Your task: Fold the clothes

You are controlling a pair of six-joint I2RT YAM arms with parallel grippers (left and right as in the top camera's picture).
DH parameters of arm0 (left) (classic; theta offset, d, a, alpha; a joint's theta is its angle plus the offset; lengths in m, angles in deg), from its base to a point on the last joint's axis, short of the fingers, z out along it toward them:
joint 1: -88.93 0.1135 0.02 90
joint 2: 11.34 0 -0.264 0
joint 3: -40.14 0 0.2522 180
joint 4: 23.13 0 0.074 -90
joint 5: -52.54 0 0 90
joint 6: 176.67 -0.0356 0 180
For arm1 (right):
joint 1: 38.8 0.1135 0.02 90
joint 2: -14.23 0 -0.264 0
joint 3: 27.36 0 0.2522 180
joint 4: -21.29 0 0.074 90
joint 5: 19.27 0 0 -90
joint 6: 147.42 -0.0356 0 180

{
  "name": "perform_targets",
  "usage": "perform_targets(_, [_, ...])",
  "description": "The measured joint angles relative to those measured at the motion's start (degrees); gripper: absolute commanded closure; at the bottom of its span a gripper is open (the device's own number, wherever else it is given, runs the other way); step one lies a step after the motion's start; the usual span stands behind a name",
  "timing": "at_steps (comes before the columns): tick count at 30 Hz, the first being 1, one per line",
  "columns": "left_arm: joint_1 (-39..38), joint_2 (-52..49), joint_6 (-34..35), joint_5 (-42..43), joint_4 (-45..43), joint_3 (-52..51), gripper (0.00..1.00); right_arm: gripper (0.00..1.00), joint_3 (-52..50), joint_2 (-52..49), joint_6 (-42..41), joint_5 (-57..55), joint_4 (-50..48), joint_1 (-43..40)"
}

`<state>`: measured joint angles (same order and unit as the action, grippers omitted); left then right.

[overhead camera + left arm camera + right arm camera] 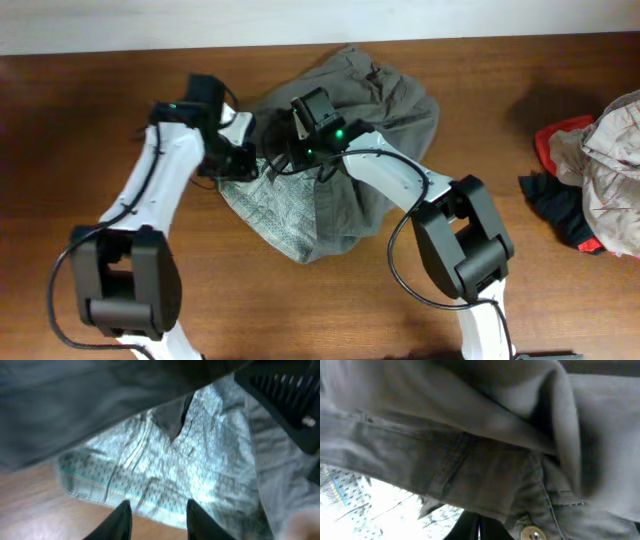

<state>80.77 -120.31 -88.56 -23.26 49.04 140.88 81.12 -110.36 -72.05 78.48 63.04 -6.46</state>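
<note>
Mostly we see: grey-olive shorts (370, 120) heaped on the table (100, 110), pale lining showing.
Left gripper (156, 520): fingers apart, at shorts' left edge.
Right gripper (479, 529): closed, against shorts' waistband.
Other clothes (590, 170): well right of shorts.

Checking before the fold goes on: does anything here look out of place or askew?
The shorts lie crumpled mid-table, and their pale patterned lining is turned out, spread on the table at their near-left side. It should sit hidden inside.

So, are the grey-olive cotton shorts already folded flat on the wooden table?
No, the shorts lie crumpled in a heap with the pale patterned lining exposed.
</note>
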Motion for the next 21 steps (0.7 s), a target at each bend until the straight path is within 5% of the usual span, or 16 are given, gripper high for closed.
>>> perform_targets(11, [-1.25, 0.00, 2.43, -10.93, -18.10, -10.93, 0.69, 0.93, 0.00, 1.49, 0.13, 1.64, 3.04, 0.00])
perform_targets(21, [0.17, 0.00, 11.26, -32.06, -16.31, -11.54, 0.69, 0.92, 0.02, 3.39, 0.17, 1.66, 6.58, 0.00])
